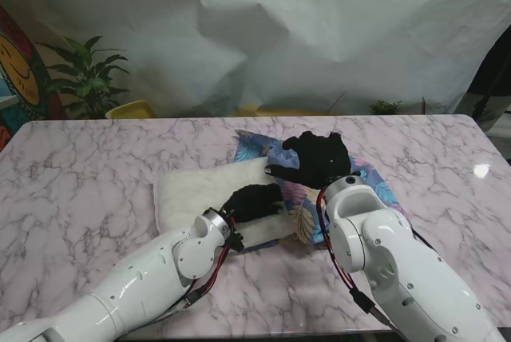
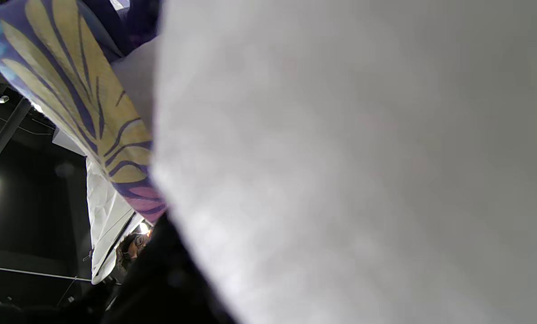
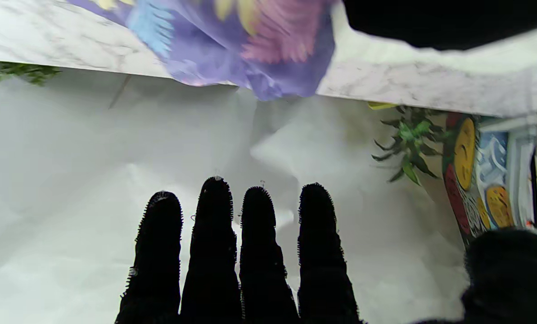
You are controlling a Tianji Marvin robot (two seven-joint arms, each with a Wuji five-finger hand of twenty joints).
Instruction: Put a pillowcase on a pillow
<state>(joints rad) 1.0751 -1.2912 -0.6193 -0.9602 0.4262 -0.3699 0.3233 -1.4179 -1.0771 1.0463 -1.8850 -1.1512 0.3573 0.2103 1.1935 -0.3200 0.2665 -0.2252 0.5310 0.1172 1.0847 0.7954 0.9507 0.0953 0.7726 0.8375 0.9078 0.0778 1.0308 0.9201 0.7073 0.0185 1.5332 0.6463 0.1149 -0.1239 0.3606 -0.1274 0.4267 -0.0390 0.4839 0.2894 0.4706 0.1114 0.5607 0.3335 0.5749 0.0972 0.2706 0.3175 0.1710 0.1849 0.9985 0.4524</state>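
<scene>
A white pillow (image 1: 200, 190) lies on the marble table (image 1: 96, 166), its right end inside a purple floral pillowcase (image 1: 302, 208). My left hand (image 1: 254, 200), in a black glove, is curled on the pillow's right part at the pillowcase mouth. In the left wrist view the pillow (image 2: 340, 157) fills most of the frame, with the pillowcase (image 2: 70, 81) beside it and the glove (image 2: 160, 279) under it. My right hand (image 1: 315, 158) hovers over the pillowcase, fingers (image 3: 232, 252) straight and holding nothing. The pillowcase (image 3: 250, 45) shows past them.
A white sheet hangs behind the table. A potted plant (image 1: 88, 78) and a yellow object (image 1: 132, 109) stand beyond the far left edge. The table's far edge runs just behind the pillowcase. Bare marble (image 3: 408, 81) lies around the pillow.
</scene>
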